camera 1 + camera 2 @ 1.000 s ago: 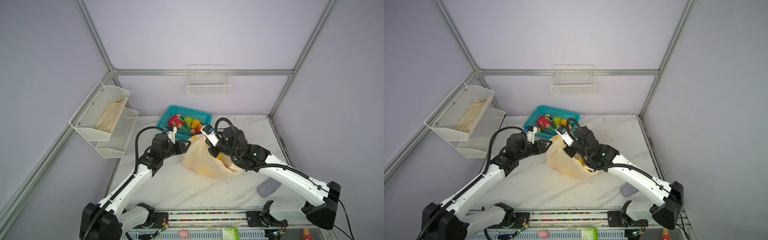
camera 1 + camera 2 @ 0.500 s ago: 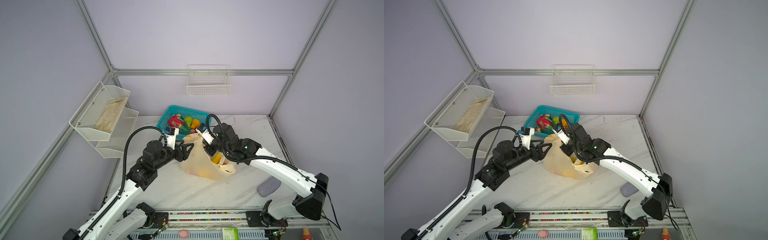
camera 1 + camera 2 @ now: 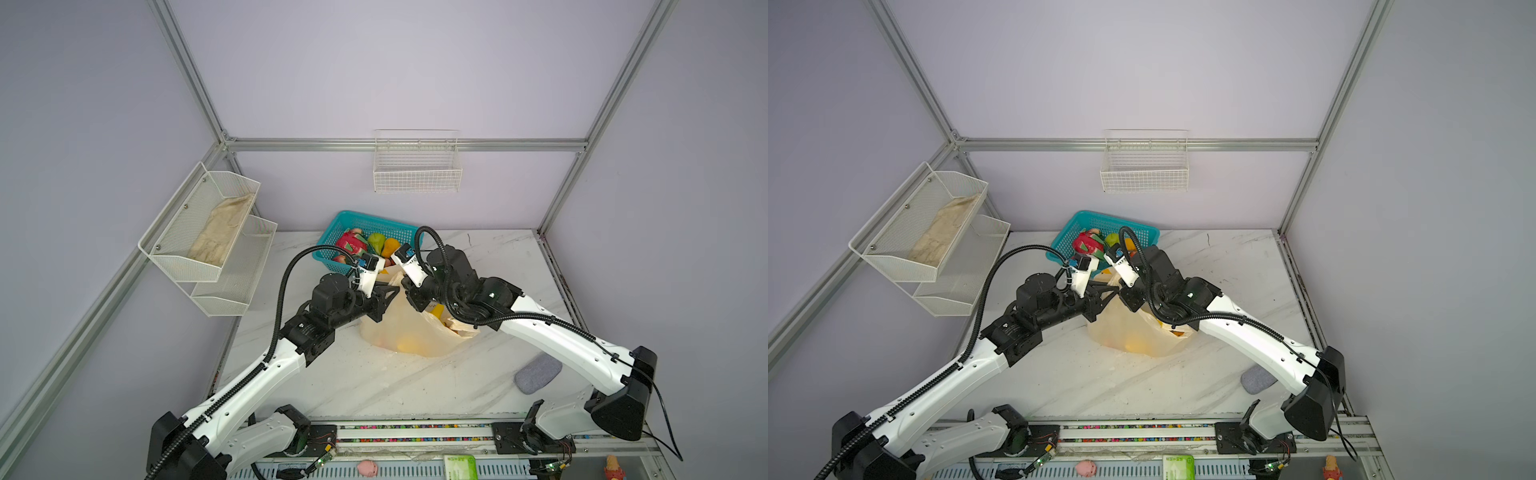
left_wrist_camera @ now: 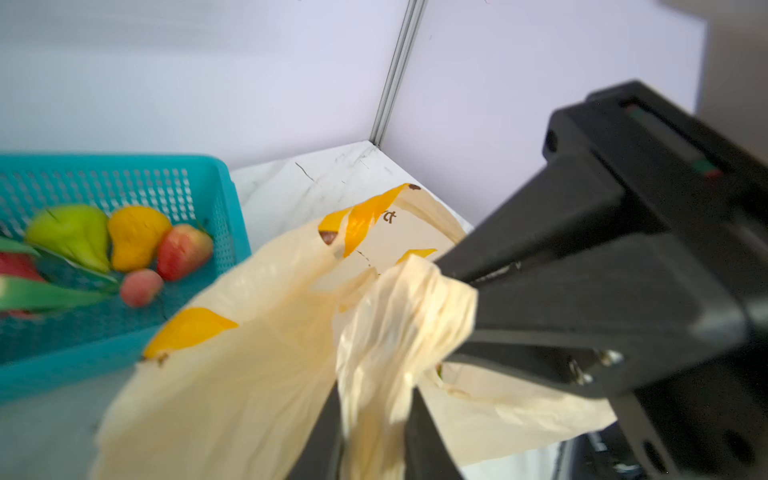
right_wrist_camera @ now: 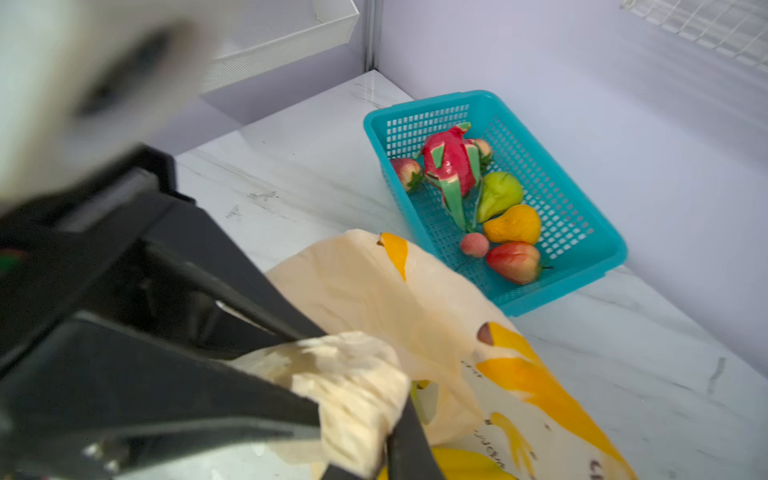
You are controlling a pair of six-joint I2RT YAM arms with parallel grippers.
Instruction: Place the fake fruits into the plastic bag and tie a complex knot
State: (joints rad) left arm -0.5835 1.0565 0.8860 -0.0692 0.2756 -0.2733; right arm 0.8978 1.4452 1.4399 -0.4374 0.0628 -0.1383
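1. Left claw [image 4: 374, 415]: clenched on a bunched handle of the plastic bag [image 3: 411, 332]. The bag hangs beneath the claw onto the table [image 3: 374, 382].
2. Right claw [image 4: 455, 311]: tip to tip with the left claw. The same wad lies between its slightly parted jaws; whether they pinch it or merely flank it, cannot tell.
3. Fake fruits [image 5: 498, 193]: mostly in the teal basket [image 5: 428, 124], beyond both claws' tips. One yellow piece shows inside the bag, below the right claw.
4. Step, judged: handle shared between the claws. Loading seems over and the knot is under way.
5. Next move calls for one claw holding the handle and the other freed to go on with the knot.
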